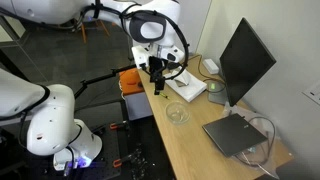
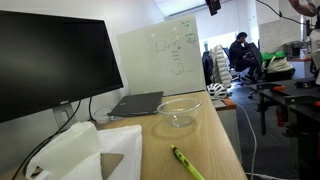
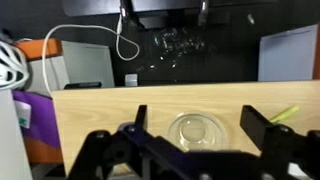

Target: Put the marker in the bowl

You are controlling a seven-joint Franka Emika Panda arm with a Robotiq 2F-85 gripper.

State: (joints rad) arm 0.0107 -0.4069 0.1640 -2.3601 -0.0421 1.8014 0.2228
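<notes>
bare desk [image 2: 205, 140] around bowl [image 2: 178, 112], laptop [image 2: 135, 104] and monitor [image 2: 50, 65] nearby

Pale wooden tabletop [image 2: 215, 135], long and narrow, in both exterior views. Clear glass bowl [image 2: 179, 111] upright near the middle, right on the wood. Yellow-green marker [image 2: 187, 163] lying flat, apart from the bowl, close to the table's edge. Closed grey laptop [image 2: 135, 104] flat on the surface just beyond the bowl. Black monitor [image 2: 50, 60] standing along one long side. White crumpled heap [image 2: 85, 155] below the screen, possibly paper or a bag, too washed out to name.
</notes>
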